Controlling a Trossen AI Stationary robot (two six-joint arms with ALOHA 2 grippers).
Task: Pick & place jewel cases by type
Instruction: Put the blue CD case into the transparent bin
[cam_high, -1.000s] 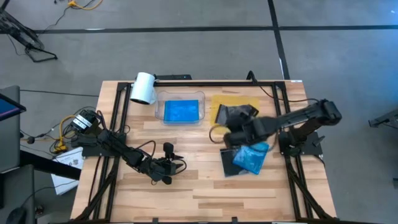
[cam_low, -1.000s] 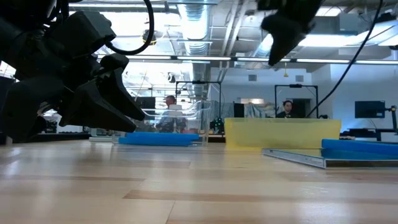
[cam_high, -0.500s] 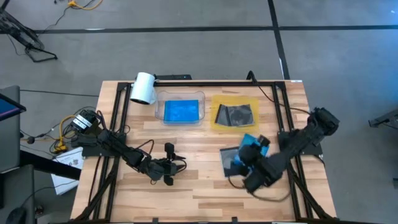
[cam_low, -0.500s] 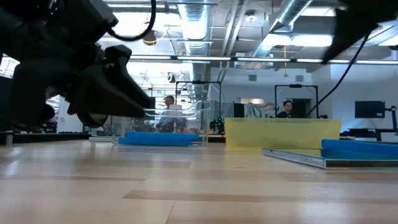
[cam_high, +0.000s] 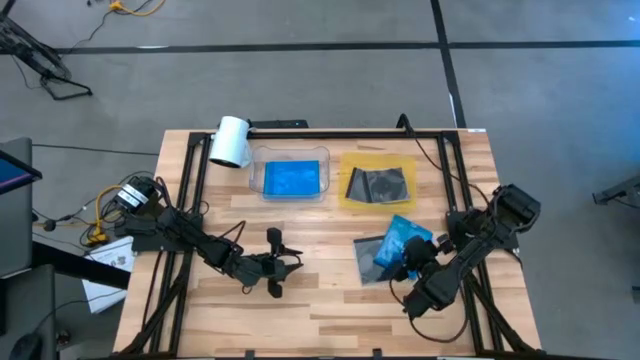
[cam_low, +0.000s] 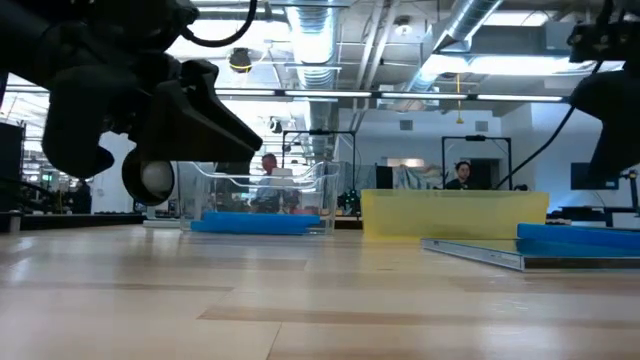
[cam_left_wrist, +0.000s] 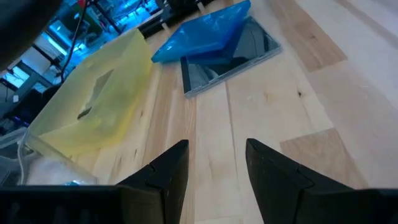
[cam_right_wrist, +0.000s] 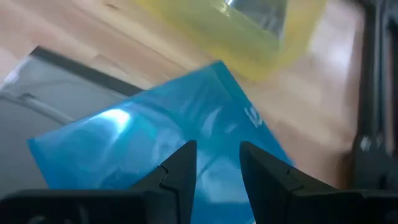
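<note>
On the pale wooden worktop (cam_high: 320, 300), sorting by type is partly done; a bright translucent blue jewel case (cam_high: 293, 179) lies in the clear rectangular plastic tray (cam_high: 256, 172) at upper centre of the high view, and a grey-clear case with a dark disc (cam_high: 378, 184) lies in the flat yellow tray (cam_high: 347, 165) to its right. Lower right of centre, a second blue jewel case (cam_high: 403, 243) is seen tilted on top of a grey-clear jewel case (cam_high: 366, 262); the blue one would probably need lifting first. The right gripper (cam_high: 410, 272) is held just beside this pair, its jaws apart with nothing between them and pointed at the blue case, presumably to line up a grasp. The left gripper (cam_high: 276, 262) is parked low over bare wood at lower left of centre, jaws apart and empty, clear of the working side.
</note>
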